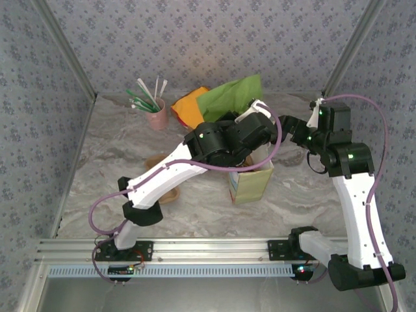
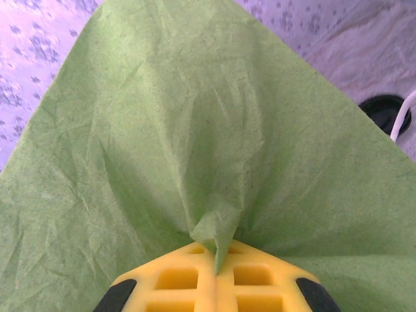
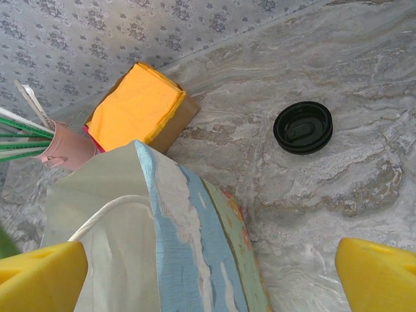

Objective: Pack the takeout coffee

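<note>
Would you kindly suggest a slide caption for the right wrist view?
Open right gripper facing the paper bag, black coffee lid on the marble table beyond.

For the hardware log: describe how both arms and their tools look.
Left arm and right arm: white links, black joints with green lights, and a purple cable looping along each. Left tool and right tool: yellow fingers. The left's show a waffle-like grid and black edges.
</note>
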Tool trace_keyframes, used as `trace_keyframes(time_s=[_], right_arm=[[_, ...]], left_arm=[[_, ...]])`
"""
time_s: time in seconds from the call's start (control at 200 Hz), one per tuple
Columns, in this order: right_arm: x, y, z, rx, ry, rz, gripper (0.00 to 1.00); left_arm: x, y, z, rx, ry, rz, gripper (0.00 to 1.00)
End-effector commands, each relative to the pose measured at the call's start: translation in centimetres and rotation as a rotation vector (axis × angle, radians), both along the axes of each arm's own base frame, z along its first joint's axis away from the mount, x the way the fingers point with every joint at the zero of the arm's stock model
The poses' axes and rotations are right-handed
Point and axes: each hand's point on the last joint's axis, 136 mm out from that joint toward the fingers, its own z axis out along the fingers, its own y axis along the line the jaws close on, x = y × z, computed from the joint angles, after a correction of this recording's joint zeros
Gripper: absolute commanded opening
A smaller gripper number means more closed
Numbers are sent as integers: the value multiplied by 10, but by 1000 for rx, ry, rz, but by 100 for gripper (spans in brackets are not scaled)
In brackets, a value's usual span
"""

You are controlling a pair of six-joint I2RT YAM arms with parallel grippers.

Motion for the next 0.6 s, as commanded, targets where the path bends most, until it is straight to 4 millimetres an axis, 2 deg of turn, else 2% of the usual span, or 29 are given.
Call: trace_keyframes(time_s=[0.0,0.19,0.34,0.375,0.435,0.515,0.595], right_arm=[[-3,-1,1,12,-4,-6,100],[-2,-1,0,9,0,-4,100],[0,0,-2,8,5,0,100],[0,0,-2,10,6,3,100],[1,1,-2,9,6,4,100],[2,1,-3,9,10,5,100],[3,1,-3,9,11,5,100]], left_arm=[[3,4,-26,36,66,32,0],[6,-4,-55,82,123,41,0],[6,-7,-70,62,188,40,0],[6,-8,-74,56,205,38,3],[6,-9,-77,50,222,34,18],[3,-14,-73,17,234,11,52],[0,-18,-65,-30,242,-16,57]])
